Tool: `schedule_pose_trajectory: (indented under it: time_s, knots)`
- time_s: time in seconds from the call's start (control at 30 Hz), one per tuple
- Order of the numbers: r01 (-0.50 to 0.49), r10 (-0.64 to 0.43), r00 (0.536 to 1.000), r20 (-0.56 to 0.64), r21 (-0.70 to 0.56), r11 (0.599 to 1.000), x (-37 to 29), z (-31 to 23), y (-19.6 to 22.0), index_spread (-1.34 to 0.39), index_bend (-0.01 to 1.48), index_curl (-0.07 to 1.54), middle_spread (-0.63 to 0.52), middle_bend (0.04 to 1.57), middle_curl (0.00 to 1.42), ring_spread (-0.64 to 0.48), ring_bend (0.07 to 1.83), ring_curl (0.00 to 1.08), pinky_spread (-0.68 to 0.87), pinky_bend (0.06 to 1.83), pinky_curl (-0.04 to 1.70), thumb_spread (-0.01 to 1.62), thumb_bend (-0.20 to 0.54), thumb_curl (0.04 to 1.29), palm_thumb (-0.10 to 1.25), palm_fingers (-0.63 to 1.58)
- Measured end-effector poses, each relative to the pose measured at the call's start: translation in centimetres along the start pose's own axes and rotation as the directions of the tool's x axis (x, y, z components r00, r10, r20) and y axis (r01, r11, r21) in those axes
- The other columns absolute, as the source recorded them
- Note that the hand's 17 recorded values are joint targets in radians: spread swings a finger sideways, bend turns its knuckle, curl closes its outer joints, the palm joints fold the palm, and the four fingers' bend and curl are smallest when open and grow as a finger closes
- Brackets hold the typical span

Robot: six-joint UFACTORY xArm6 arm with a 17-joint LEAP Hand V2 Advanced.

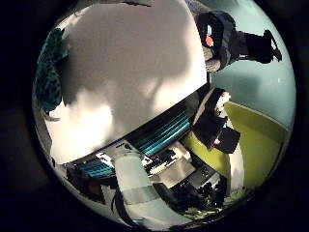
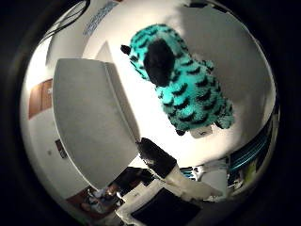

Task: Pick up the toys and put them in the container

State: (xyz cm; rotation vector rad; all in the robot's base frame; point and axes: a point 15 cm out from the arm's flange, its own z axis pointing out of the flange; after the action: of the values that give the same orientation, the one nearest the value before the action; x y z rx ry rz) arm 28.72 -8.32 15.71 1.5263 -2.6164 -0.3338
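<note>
Hand [image 2: 176, 181] hovered over plush [image 2: 181, 77] on table [image 2: 141, 108], fingers seemingly uncurled (holding nothing); container [image 2: 89, 127] beside. Best centre palm before closing.

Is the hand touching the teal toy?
Apart. In the thumb side view, bare white table shows between the teal toy and the hand.
</note>
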Motion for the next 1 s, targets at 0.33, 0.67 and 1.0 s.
schedule_pose_trajectory:
  time_s: [0.33,0.67,1.0]
  knots:
    - [0.03,-0.031,0.999,-0.03,-0.028,0.999,-1.0,1.7,-0.4,-0.06,0.15,0.3,0.17,0.29,0.35,0.24,0.46,0.23,0.55,0.58,0.22,1.09,-0.022,0.28,0.39,0.28]
    - [0.1,-0.102,0.991,-0.081,-0.029,0.995,-2.0,1.2,-0.2,-0.36,0.28,0.38,-0.24,0.69,0.55,-0.29,0.92,0.4,-0.3,0.81,0.25,1.07,0.003,0.36,0.71,1.15]
    - [0.147,-0.136,0.981,-0.135,0.074,0.986,-0.6,-5.1,-1.5,-0.36,0.91,0.76,-0.21,1.17,0.78,-0.25,1.28,0.6,-0.3,1.25,0.53,0.76,-0.008,0.6,1.04,1.14]
